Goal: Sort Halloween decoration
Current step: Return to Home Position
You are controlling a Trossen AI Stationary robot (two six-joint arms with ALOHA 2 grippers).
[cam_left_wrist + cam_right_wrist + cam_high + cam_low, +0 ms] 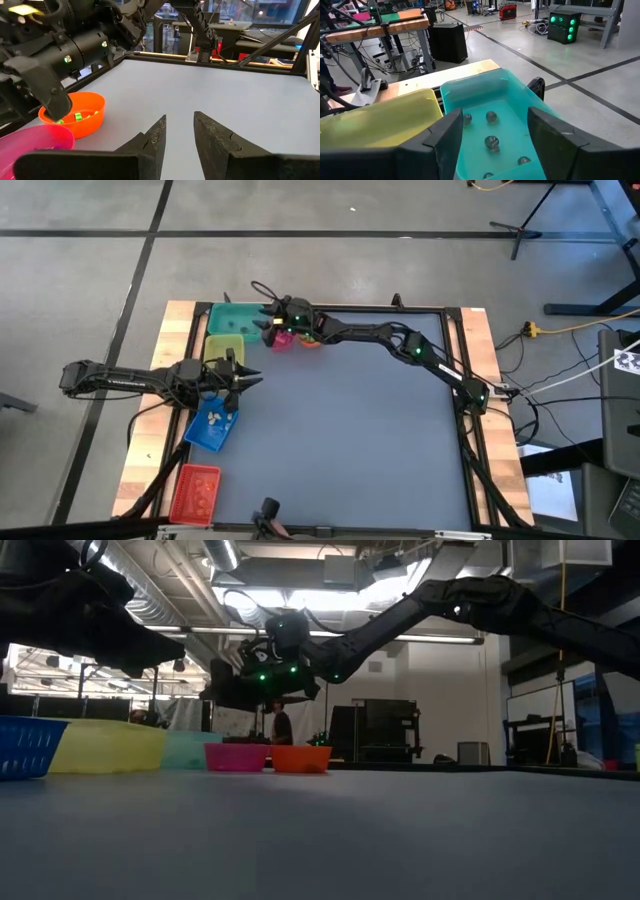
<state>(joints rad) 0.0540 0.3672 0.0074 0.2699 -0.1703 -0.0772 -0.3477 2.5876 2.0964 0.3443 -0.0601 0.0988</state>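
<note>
My right gripper point(268, 317) point(492, 125) reaches to the table's far left and hangs open above the teal bin point(232, 317) point(495, 100). Several dark round Halloween trinkets point(491, 142) lie on that bin's floor; nothing sits between the fingers. My left gripper point(248, 377) point(179, 132) stands level and mostly shut by the left edge, empty, near the yellow bin point(222, 348). Green trinkets point(78, 116) lie in the orange bowl point(80, 112), and white trinkets point(215, 418) in the blue bin point(210, 427).
A pink bowl point(283, 340) and the orange bowl point(311, 340) stand side by side just right of the teal bin, under the right arm. A red bin point(195, 493) sits at the near left corner. The grey mat point(350, 440) stretches to the right and near side.
</note>
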